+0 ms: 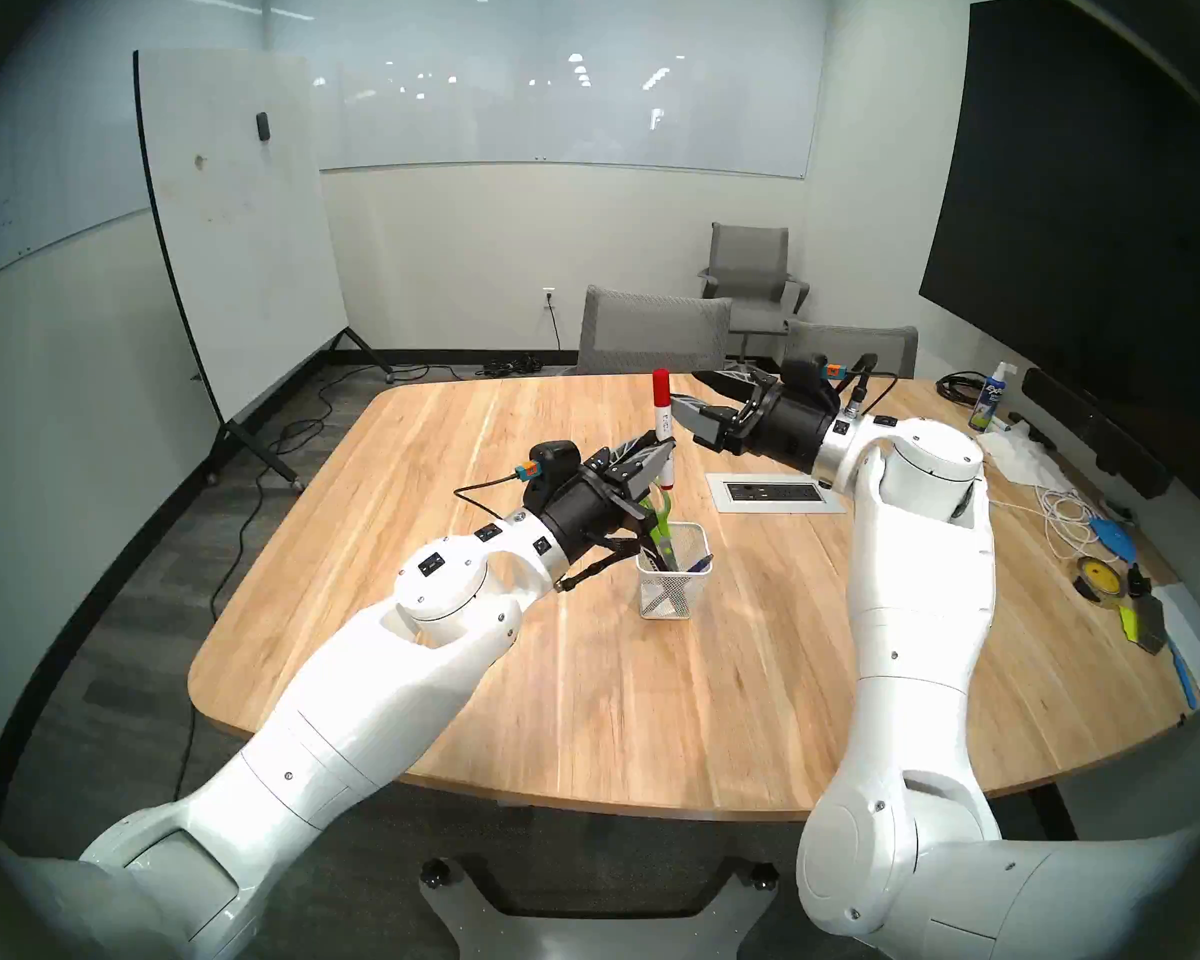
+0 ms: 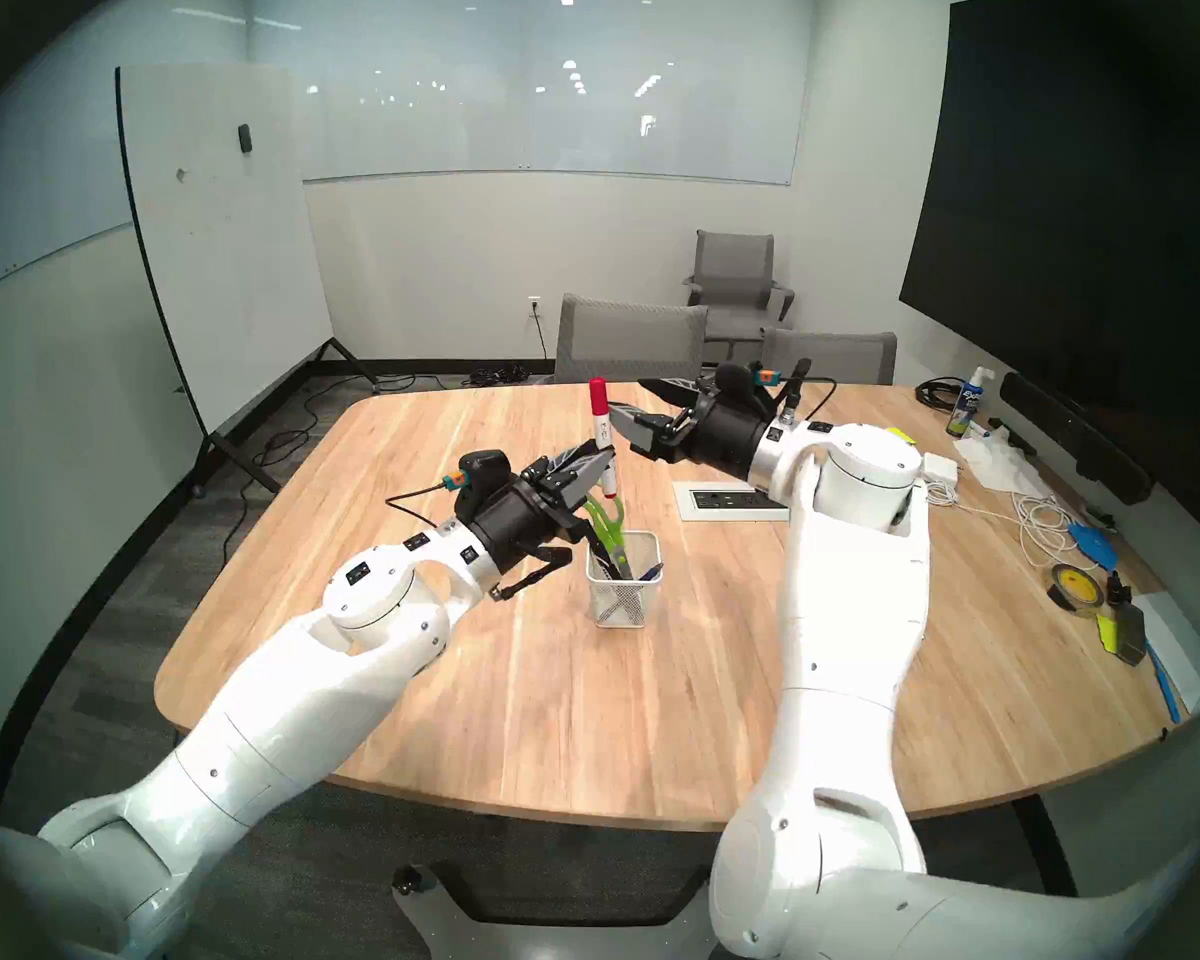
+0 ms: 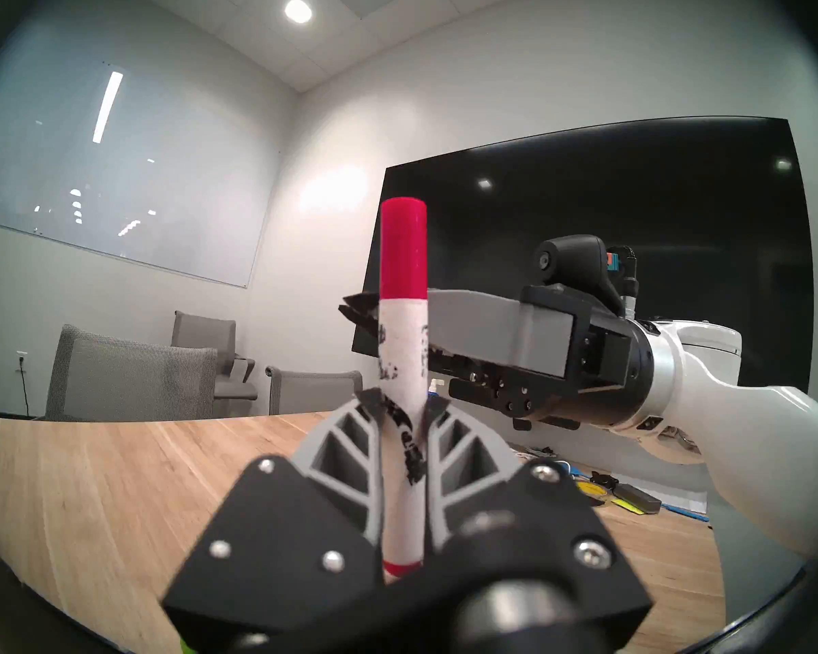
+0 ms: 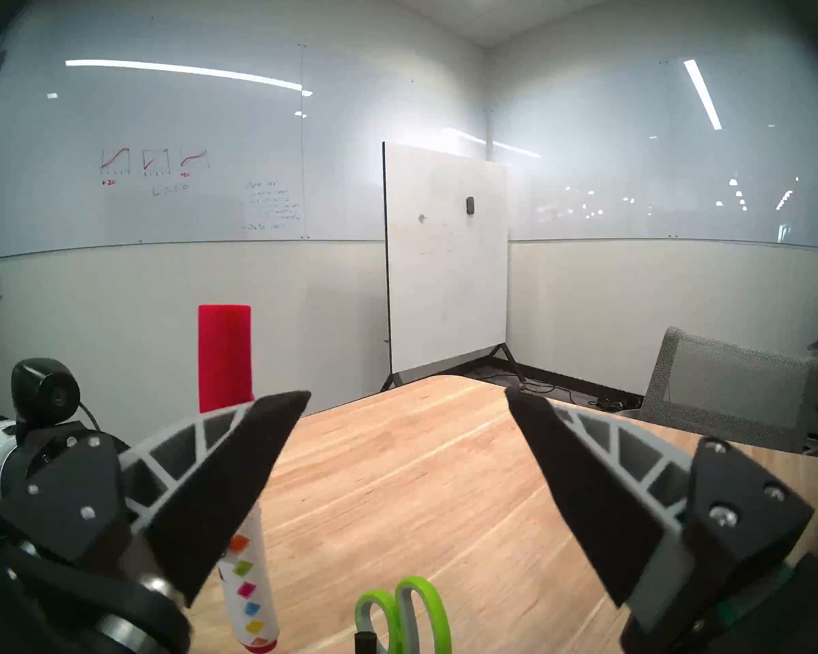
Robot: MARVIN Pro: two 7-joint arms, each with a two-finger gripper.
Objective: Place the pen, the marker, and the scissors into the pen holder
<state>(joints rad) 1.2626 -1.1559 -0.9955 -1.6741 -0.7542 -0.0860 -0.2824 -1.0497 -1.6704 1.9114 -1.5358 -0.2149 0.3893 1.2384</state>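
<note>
Step in hand: the last item. My left hand (image 1: 659, 468) is pinched on the marker (image 1: 662, 428), holding it upright in the air above and a little behind the pen holder (image 1: 673, 571).
Right hand: my right hand (image 1: 687, 397) is spread wide, level with the marker's upper barrel; one finger sits just beside the barrel, and whether it touches I cannot tell. It holds nothing.
Already in: the scissors (image 1: 658, 522) stand in the pen holder, blades down and green loops up; the pen (image 1: 695, 564) leans inside with its end over the rim. A dark, thicker stick is in there too.
Pen holder: it stands on the table (image 1: 583, 695), near the middle, between my two arms.
Next move: I judge the marker must come over the open mouth and go down bottom end first, finding the gap beside the scissor handles, before my left hand lets go.
Marker's look: a white barrel with smudged black print, a long red cap on top, a short red band at the bottom, and a column of small coloured squares on one side.
</note>
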